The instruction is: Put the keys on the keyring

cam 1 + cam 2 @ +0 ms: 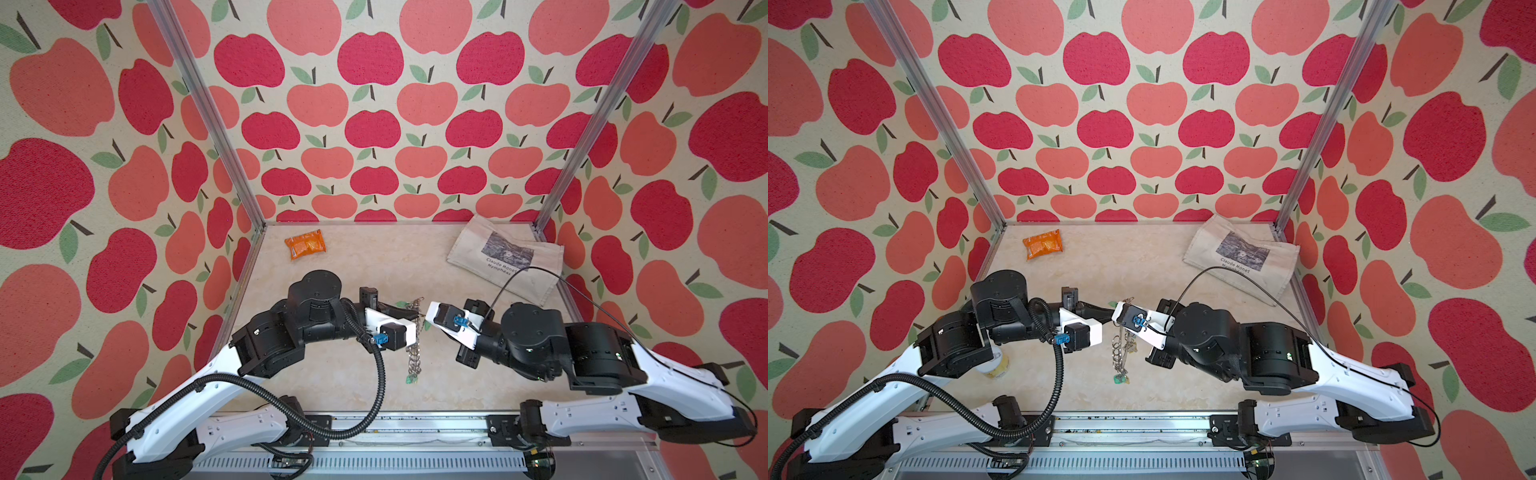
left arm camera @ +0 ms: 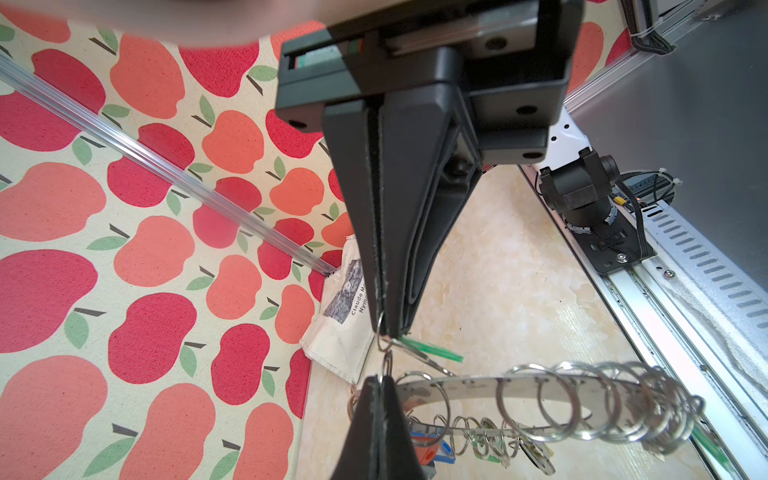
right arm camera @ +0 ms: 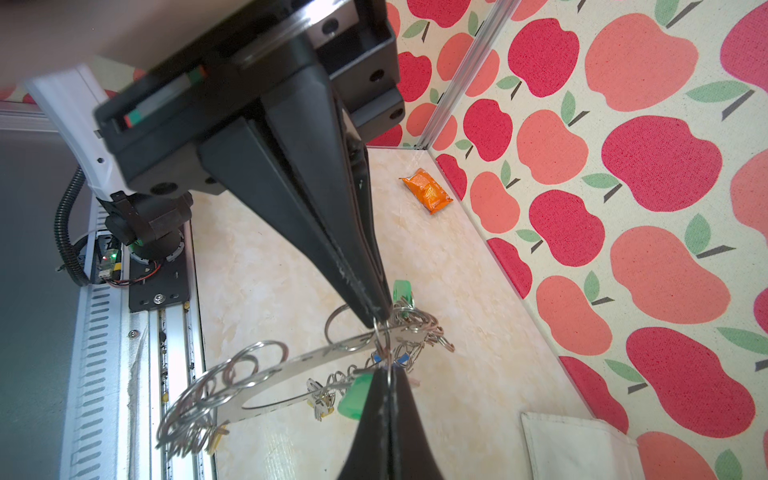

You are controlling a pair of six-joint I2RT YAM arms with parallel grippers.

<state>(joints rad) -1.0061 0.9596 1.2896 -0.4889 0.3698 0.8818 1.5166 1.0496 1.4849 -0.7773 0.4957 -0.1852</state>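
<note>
Left wrist view, looking down its own claw: the left gripper (image 2: pixel 384 328) is pressed tight on a thin wire ring that carries a green-tagged key (image 2: pixel 432 352). Nose to nose with it, the right gripper (image 3: pixel 376 318) is likewise squeezed together, nipping a wire ring at the rim of the keyring (image 3: pixel 291 365). The disc hangs between the two arms over the middle of the table (image 1: pixel 374 266), with more keys (image 2: pixel 536 453) dangling from it. In both top views the white wrist mounts hide where the fingertips meet. An orange packet (image 1: pixel 305 244) lies far left and a printed cloth bag (image 1: pixel 507 257) far right, a black cable (image 1: pixel 524 268) arcing over it. In a top view a pale tub (image 1: pixel 995 365) peeks from under the left arm.
</note>
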